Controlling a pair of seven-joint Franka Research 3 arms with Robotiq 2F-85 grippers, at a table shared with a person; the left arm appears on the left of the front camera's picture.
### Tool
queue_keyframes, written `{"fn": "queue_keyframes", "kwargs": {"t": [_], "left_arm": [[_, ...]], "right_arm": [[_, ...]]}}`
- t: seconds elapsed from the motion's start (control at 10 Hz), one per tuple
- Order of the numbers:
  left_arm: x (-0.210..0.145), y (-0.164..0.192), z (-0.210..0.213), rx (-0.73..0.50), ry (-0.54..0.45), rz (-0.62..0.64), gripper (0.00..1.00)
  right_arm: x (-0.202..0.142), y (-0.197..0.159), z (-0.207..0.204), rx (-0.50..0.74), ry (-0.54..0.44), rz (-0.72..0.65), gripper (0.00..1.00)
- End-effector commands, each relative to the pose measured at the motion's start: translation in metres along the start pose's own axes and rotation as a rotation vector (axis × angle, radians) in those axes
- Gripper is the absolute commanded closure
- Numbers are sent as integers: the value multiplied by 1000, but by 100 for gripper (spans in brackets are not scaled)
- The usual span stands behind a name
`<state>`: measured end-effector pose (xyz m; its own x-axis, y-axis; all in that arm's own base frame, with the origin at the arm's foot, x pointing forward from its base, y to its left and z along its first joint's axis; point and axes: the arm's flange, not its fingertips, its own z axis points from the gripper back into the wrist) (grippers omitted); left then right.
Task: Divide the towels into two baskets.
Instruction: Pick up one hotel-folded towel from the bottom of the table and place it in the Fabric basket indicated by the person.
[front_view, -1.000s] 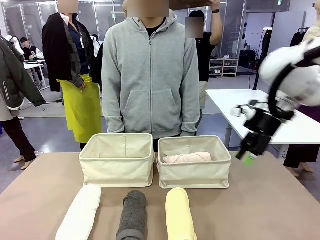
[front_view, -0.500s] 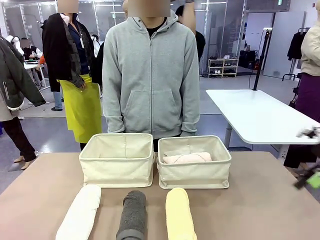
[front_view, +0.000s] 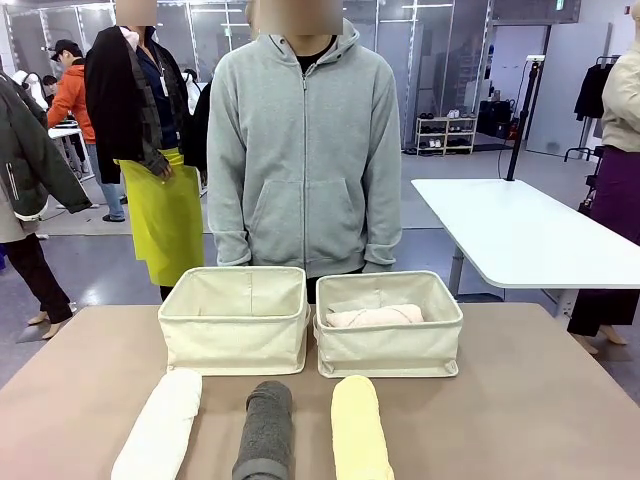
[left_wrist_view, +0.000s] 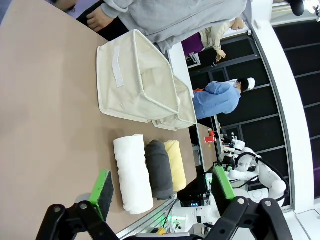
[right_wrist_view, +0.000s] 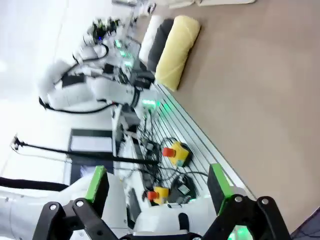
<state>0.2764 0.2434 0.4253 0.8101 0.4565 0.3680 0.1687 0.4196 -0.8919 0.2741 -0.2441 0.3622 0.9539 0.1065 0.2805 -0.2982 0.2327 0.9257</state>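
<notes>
Two cream baskets stand side by side mid-table. The left basket (front_view: 235, 342) looks empty; the right basket (front_view: 390, 350) holds the pale pink towel (front_view: 375, 316). In front of them lie the white towel (front_view: 160, 428), the dark grey towel (front_view: 267, 430) and the pale yellow towel (front_view: 360, 432), side by side at the near edge. My left gripper (left_wrist_view: 162, 186) is open and empty, high over the table, looking at the white towel (left_wrist_view: 132, 172) and a basket (left_wrist_view: 135, 85). My right gripper (right_wrist_view: 157, 182) is open and empty, past the table's edge, far from the yellow towel (right_wrist_view: 177, 45).
A person in a grey hoodie (front_view: 300, 160) stands right behind the baskets, hands down. A white table (front_view: 520, 230) stands off to the back right. Bare brown tabletop (front_view: 540, 400) lies on both sides of the towels.
My right arm, beside the right basket a second ago, has swung away to the right and left the front view. Towels and baskets have not moved.
</notes>
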Motion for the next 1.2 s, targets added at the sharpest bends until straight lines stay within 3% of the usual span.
{"fn": "queue_keyframes", "kwargs": {"t": [0.0, 1.1], "left_arm": [[0, -2, 3, -16, -7, -4, 0], [0, -2, 3, -16, -7, -4, 0]], "right_arm": [[4, -6, 2, 38, -85, -46, 0], [-8, -17, 5, 25, -61, -49, 0]]}}
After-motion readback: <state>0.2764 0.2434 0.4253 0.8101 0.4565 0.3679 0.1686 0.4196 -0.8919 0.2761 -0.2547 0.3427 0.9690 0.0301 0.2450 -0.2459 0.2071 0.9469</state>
